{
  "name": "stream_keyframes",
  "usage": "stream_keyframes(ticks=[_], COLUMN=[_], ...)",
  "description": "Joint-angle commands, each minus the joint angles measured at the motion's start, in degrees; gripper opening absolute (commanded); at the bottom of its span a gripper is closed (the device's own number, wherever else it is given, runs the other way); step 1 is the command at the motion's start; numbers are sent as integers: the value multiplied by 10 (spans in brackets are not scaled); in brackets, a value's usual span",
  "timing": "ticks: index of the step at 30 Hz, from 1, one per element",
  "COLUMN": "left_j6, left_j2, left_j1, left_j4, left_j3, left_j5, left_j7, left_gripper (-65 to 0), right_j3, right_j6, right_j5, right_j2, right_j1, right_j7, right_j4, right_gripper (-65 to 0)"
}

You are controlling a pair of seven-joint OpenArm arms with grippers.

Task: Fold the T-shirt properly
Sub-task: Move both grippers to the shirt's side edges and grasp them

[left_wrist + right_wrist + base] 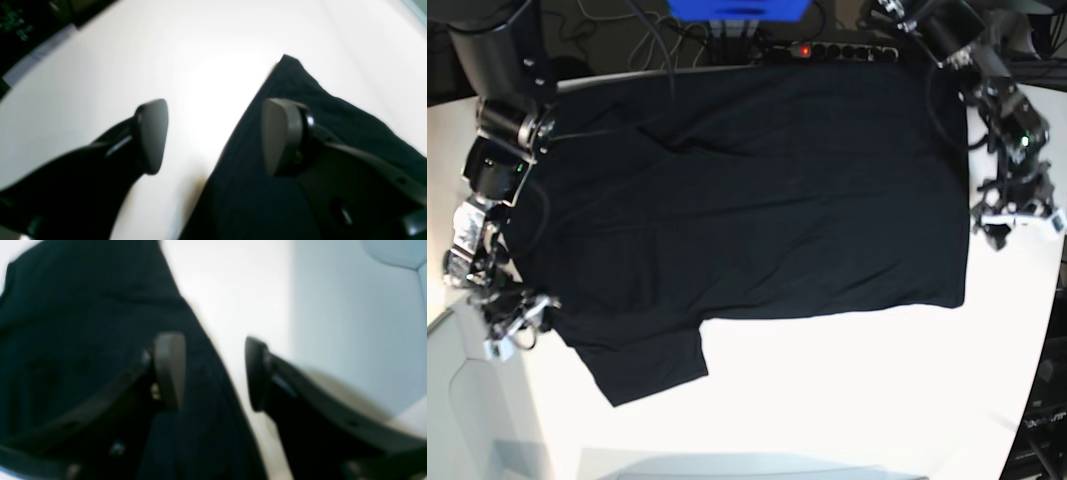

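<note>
Nearest the base camera, at the bottom of its view, lies the bare white front of the desk (827, 420), with the black T-shirt (757, 220) spread just beyond it. One sleeve of the shirt juts toward the camera near the left of that view, and its cloth reaches across most of the desk, with a few creases on the left part.

At the view's right edge, the left pincer (213, 138) stands wide at the shirt's border: in its wrist view one finger is over black cloth, the other over white surface, with the cloth's edge running between them. At the view's left edge, the right pincer (215, 373) is also wide apart, straddling the opposite border in the same way. Neither pincer grips the shirt. The fingers do not touch it; they hover well above.
</note>
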Motion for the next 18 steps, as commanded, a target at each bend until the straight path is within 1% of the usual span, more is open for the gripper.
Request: stream_keyframes(ticks=[1, 3, 5, 7, 8, 15, 18], left_j6=[-1, -1, -1, -1, -1, -1, 1], left_j2=[-18, -33, -48, -61, -67, -103, -112], left_j1=[-19, -41, -63, -89, -102, -187, -211], left_j4=[-4, -35, -70, -106, -122, -269, -320], left_j3=[8, 25, 40, 53, 60, 125, 165], left_j5=[-5, -5, -5, -5, -5, -5, -5], left_j7=[-13, -13, -14, -14, -14, -19, -68], left_gripper=[-226, -226, -226, -226, -226, -226, -226], right_j3=[-13, -42, -63, -71, -71, -71, -71], right_j6=[-5, -17, -40, -66, -73, -74, -74], right_j5=[9, 9, 9, 9, 9, 9, 9], right_j2=[14, 18, 20, 20, 20, 20, 19], right_j1=[25, 32, 38, 38, 38, 38, 38], right_j7=[30, 65, 94, 121, 131, 164, 173], right_j4=[-11, -44, -69, -91, -99, -153, -170], right_gripper=[-314, -300, -296, -295, -295, -295, -298])
